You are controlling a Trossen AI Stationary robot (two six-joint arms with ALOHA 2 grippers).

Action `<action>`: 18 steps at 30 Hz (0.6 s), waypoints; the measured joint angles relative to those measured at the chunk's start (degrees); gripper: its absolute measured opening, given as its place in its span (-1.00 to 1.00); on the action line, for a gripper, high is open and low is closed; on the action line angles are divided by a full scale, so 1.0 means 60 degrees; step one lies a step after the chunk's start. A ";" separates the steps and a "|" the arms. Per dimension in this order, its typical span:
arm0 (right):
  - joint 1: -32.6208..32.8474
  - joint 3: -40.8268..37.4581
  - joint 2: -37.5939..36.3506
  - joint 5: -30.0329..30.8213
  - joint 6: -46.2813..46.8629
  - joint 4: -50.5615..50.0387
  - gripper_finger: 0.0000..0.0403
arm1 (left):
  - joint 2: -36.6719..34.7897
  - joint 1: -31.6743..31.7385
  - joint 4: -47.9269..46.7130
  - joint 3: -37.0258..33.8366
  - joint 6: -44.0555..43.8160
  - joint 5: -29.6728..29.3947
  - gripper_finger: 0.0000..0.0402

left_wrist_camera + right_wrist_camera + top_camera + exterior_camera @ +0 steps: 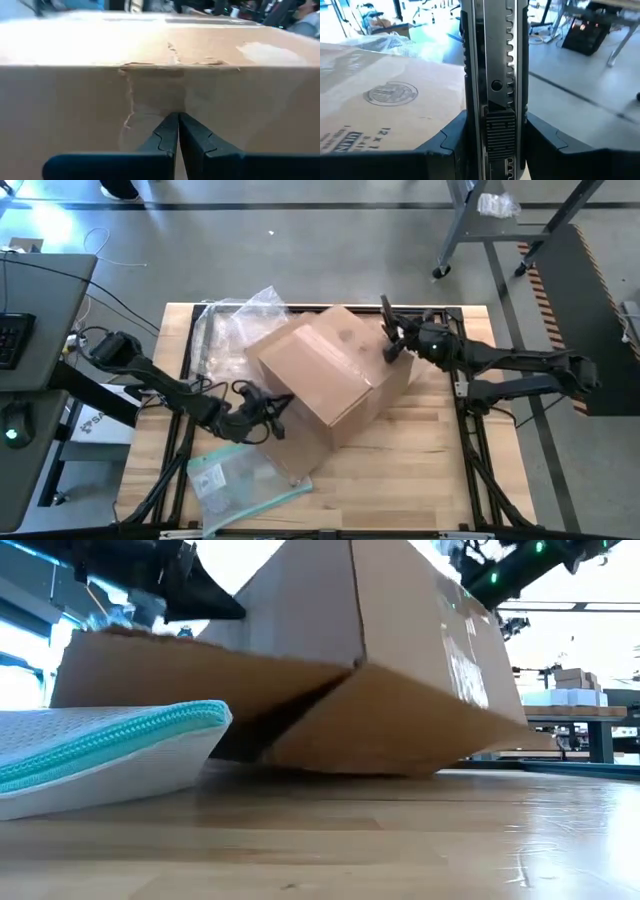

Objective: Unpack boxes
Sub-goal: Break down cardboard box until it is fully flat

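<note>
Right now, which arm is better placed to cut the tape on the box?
The right. Its hand already grips a knife above the box; the left hand is shut, empty, against the box side.

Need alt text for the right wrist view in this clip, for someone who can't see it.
The right claw is shut on a utility knife, a metal tool with a notched slider track that stands upright through the middle of the picture. Beside it lies the top of the brown cardboard box, printed with a round stamp, and crumpled clear plastic shows beyond the box.
</note>
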 joint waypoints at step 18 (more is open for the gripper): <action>0.3231 0.2837 0.0323 0.1951 0.2199 -0.6906 -0.39 | 0.0097 -0.0817 -0.1785 0.2121 0.1891 -0.0219 -1.00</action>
